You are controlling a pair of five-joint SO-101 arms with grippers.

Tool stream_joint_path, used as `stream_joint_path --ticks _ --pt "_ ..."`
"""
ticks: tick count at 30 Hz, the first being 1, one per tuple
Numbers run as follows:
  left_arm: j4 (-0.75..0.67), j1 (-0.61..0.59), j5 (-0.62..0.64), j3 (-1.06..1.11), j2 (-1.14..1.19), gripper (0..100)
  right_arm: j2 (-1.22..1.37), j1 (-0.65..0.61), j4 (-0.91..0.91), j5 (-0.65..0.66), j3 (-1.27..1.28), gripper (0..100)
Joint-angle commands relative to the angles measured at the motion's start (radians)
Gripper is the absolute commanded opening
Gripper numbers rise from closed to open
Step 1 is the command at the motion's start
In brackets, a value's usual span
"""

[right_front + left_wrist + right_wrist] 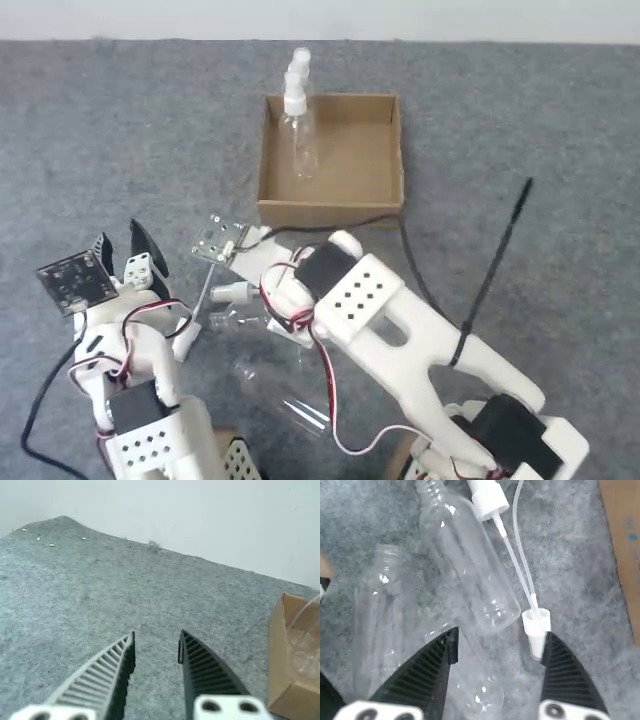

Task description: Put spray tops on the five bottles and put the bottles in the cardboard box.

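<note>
Uncapped bottles (470,565) and loose spray tops (536,625) beneath the parted right gripper (500,637)

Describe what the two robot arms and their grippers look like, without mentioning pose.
Both the left white plastic arm and right white plastic arm have perforated shells, black motors and red, white and black wires. The left gripper and right gripper have black, ridged, tapering fingers on white bases.

Clear glossy plastic bottles (465,560), matt cardboard box (330,205), rough grey felt table (120,130)
</note>
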Motion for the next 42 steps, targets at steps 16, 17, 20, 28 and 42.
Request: stream_joint_path --ticks 16,17,20,28,42 --pt "-0.029 -0.002 -0.006 -0.012 -0.015 14 -0.053 -0.041 -0.432 0.157 0.333 32.9" --pt "-0.029 -0.002 -0.006 -0.012 -0.015 14 -0.047 -0.041 -0.441 0.160 0.338 32.9" --pt "-0.029 -0.002 -0.006 -0.012 -0.015 14 0.008 -0.039 -0.463 0.160 0.336 32.9" --pt "-0.029 0.000 -0.006 -0.012 -0.015 14 0.163 -0.031 -0.441 0.203 0.255 32.9" --pt "-0.029 0.000 -0.006 -0.012 -0.015 14 0.059 0.021 -0.395 0.201 0.244 16.8"
